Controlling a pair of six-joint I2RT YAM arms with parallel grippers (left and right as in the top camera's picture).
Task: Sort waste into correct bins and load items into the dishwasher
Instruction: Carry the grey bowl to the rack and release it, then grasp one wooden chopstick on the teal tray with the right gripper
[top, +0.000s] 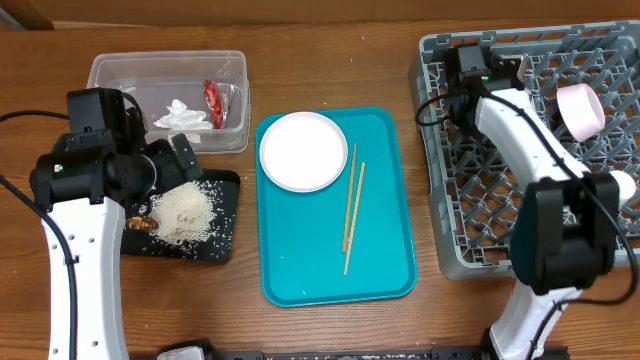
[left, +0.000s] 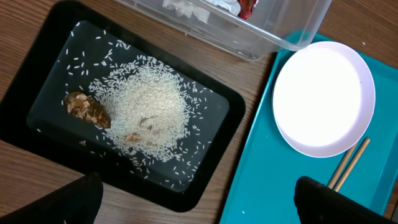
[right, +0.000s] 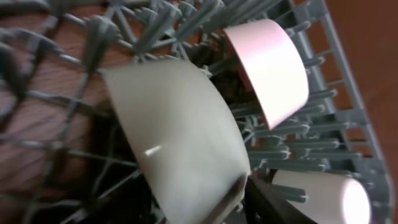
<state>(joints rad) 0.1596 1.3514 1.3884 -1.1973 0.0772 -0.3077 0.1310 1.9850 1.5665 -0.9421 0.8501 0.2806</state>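
Four bits of waste look sorted when seen from above. At the upper left, the clear tub (top: 168, 62) holds the white tissue (top: 180, 116) and the red wrapper (top: 214, 100). Just below it, the black tray (top: 228, 238) holds the rice (top: 185, 208) and the brown scrap (top: 140, 223). At the right, the grey rack (top: 600, 50) has a pink bowl (top: 580, 108) and a white cup (top: 622, 185) in it. The right arm (top: 515, 125) reaches over the rack's upper left part. In the middle, the teal tray (top: 385, 250) has the white plate (top: 303, 150) and two chopsticks (top: 350, 205) on it. I think only these are left to load. The left gripper (top: 168, 165) hangs over the black tray.

From the left wrist, its fingertips (left: 81, 199) sit in the two lower corners, far apart, with nothing between them. It is wide open and holds nothing. The rice lies under it and the plate is at the right.

From the right wrist, a white bowl (right: 180, 137) on its side fills the middle, among the rack's pegs. The pink bowl is at the upper right and the cup at the lower right. A dark part of the right gripper (right: 202, 210) is at the bowl's rim near the bottom edge. It is about half open, but I cannot tell if it holds the bowl.
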